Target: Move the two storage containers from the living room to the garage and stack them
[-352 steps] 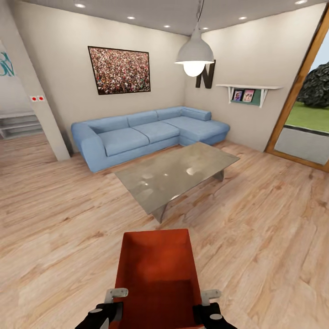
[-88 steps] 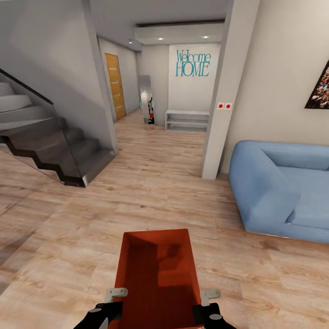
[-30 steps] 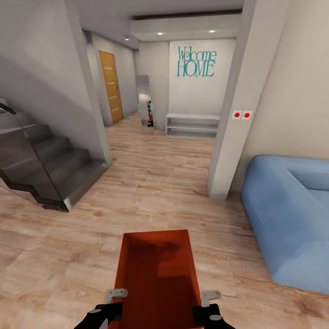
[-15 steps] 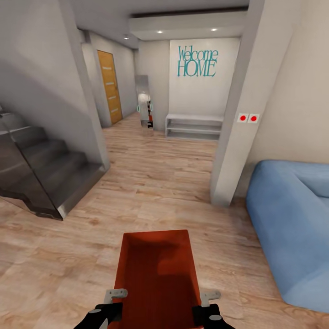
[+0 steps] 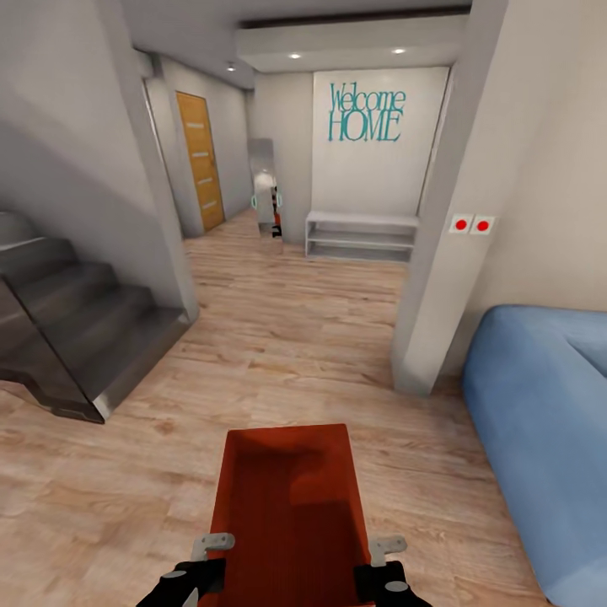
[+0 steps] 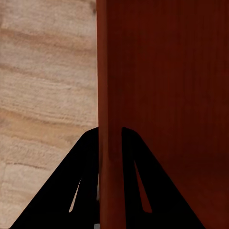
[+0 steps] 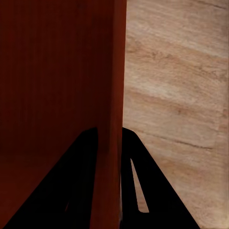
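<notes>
One orange-red storage container point(image 5: 291, 506) hangs in front of me above the light wood plank floor of the living room. It is open-topped and I see nothing inside it. My left gripper point(image 5: 211, 548) is shut on its left wall, and my right gripper point(image 5: 381, 552) is shut on its right wall. In the left wrist view the thin wall point(image 6: 109, 119) runs between the two black fingers point(image 6: 78, 186). The right wrist view shows the other wall point(image 7: 114, 119) pinched between black fingers point(image 7: 138, 181). The garage is out of view.
A dark staircase point(image 5: 76, 337) rises at the left. A pale pillar point(image 5: 438, 253) and a blue sofa point(image 5: 548, 421) stand at the right. Between them a hallway leads to a white shelf point(image 5: 361, 236), a mirror point(image 5: 265, 190) and an orange door point(image 5: 201, 160).
The camera has turned away from the sofa and coffee table and has rolled towards the hallway. The stairs and sofa have slid outwards and nearer. The container stays held the same way.
</notes>
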